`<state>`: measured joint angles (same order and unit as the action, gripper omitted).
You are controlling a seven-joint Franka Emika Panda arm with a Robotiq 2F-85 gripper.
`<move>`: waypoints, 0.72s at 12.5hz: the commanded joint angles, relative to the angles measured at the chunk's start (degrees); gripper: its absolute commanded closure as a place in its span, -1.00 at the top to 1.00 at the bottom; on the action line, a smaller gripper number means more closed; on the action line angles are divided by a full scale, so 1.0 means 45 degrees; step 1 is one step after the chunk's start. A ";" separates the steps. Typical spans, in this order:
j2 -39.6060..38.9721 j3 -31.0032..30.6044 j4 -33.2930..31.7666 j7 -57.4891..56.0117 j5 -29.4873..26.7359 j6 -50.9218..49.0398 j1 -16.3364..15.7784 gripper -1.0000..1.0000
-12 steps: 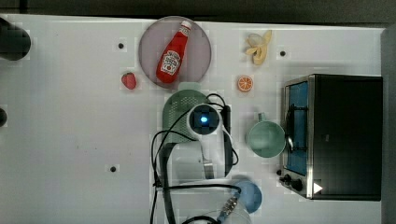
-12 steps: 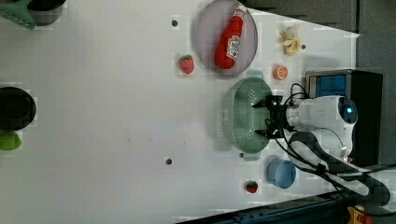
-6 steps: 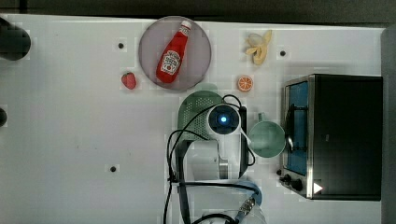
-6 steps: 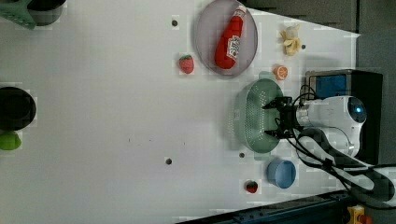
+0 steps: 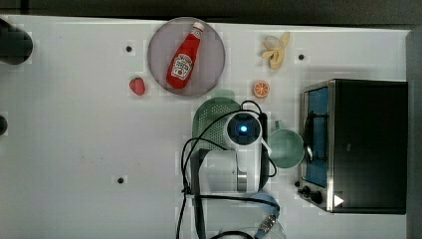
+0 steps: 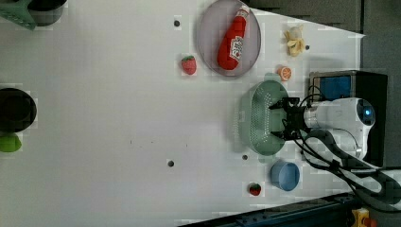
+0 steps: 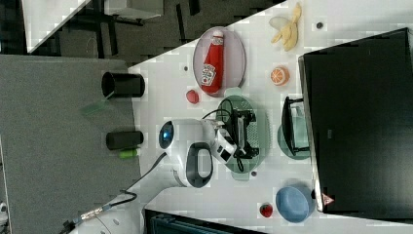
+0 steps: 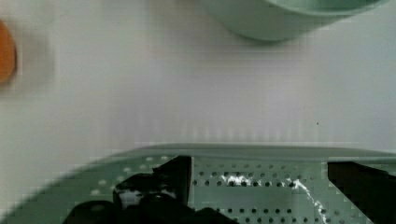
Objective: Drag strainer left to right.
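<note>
strainer: mint green, on the white worktop; between the plate and the blue bowl in the left view, just beside the mug in the top view; rim tab toward the plate.
tool: spread wide, released, fingers down inside the strainer bowl near its rim; grips nothing; wrist view shows the holed wall between the two fingers.
arm: white, over the strainer's side toward the mug in the top view, black cables looped round it.
mug: teal, between strainer and oven, close to the oven front.
oven: black, by the top view's right worktop edge.
plate: grey, holds a ketchup bottle; near the top view's upper edge.
orange slice: between plate and oven.
strawberry: just beside the plate.
banana: near the upper edge, well apart from the strainer.
blue bowl: near the left view's lower edge.
</note>
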<state>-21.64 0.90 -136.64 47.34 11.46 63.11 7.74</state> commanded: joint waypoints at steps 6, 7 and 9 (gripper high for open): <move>0.6357 -0.1607 0.1211 -0.5415 -0.1181 -0.5930 0.0088 1.00; 0.7128 -0.1571 0.1588 -0.6053 -0.1834 -0.7295 0.0096 1.00; 0.8445 -0.1498 0.2440 -0.8010 -0.2560 -0.9347 0.0095 1.00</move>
<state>15.92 -7.35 -126.34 19.68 2.27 22.48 7.90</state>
